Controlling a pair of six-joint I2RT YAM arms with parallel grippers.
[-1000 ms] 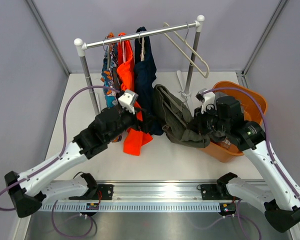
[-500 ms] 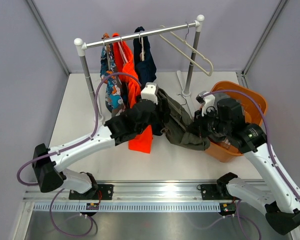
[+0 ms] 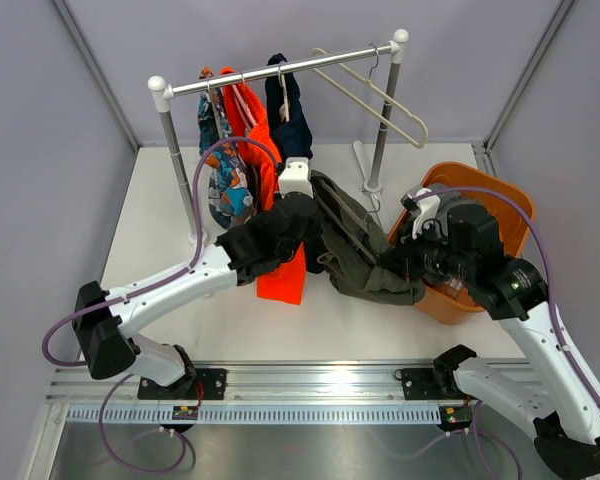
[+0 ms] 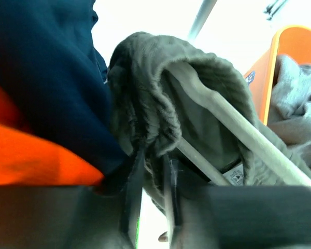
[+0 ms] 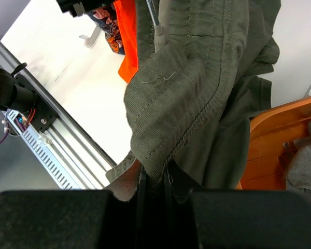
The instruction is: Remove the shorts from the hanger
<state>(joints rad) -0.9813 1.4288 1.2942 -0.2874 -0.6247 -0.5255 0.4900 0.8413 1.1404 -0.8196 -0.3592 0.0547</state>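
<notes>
Now your left hand [image 4: 151, 171] is clamped on the olive shorts [image 3: 355, 245] beside the hanger [image 4: 223, 114]; your right hand [image 5: 153, 179] pinches their hem.

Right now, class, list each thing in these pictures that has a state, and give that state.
olive shorts, off the rail, hanger inside
left hand, shut on olive shorts
right hand, shut on olive shorts
grey shorts, lying in the basket
basket, upright
spare hanger, empty, hooked on the rail
orange pair, hanging on the rail
navy pair, hanging on the rail
</notes>
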